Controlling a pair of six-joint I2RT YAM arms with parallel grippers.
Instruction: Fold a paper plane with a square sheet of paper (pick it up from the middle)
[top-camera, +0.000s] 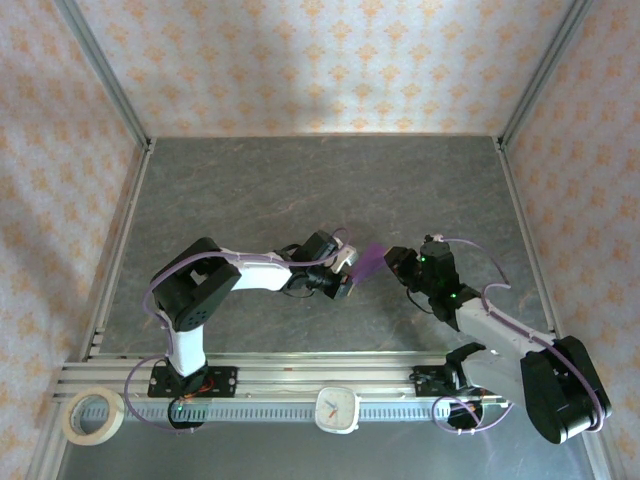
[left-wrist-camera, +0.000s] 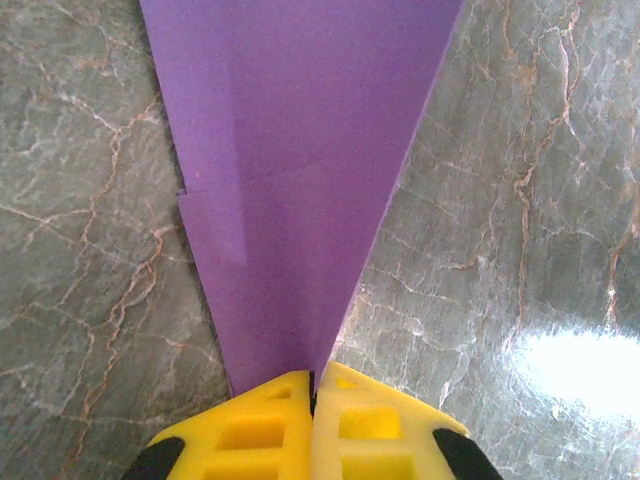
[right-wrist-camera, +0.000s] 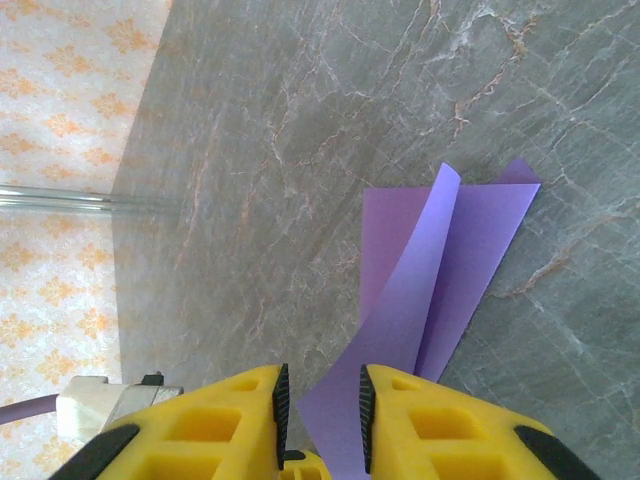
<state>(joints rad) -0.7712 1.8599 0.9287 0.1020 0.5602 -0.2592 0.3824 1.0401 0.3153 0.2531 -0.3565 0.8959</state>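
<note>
The creased purple plane (left-wrist-camera: 290, 150) is clamped at its tip by the left gripper (left-wrist-camera: 312, 380), one flap straddled by the parted right gripper (right-wrist-camera: 322, 388).

Narrow folded purple paper plane (top-camera: 368, 262), mid-table.
</note>
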